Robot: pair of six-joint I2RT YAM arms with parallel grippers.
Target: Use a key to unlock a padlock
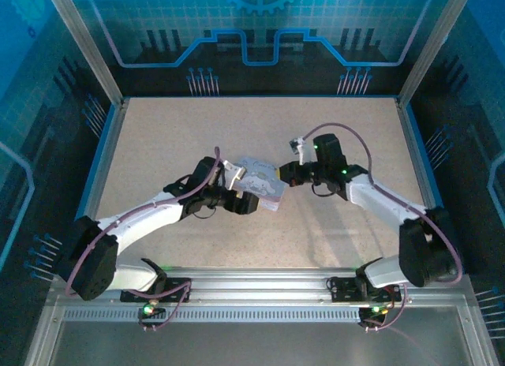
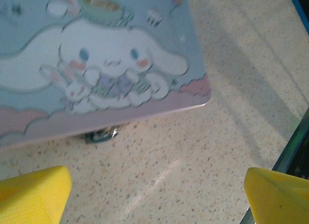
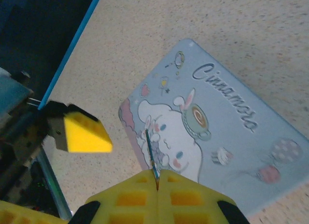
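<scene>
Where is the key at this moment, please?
In the right wrist view, the key is pinched in the shut right gripper, sticking out over the cartoon tin.

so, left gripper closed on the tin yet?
No, the left gripper is open: its yellow fingers stand wide apart over bare table, with the tin lying beyond them.

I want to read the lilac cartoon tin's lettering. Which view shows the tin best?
Right wrist: the pale lilac rectangular cartoon-printed tin lies almost whole, its script legible. Left wrist gives a blurred close-up of one corner; top external shows it small, lettering unreadable.
</scene>
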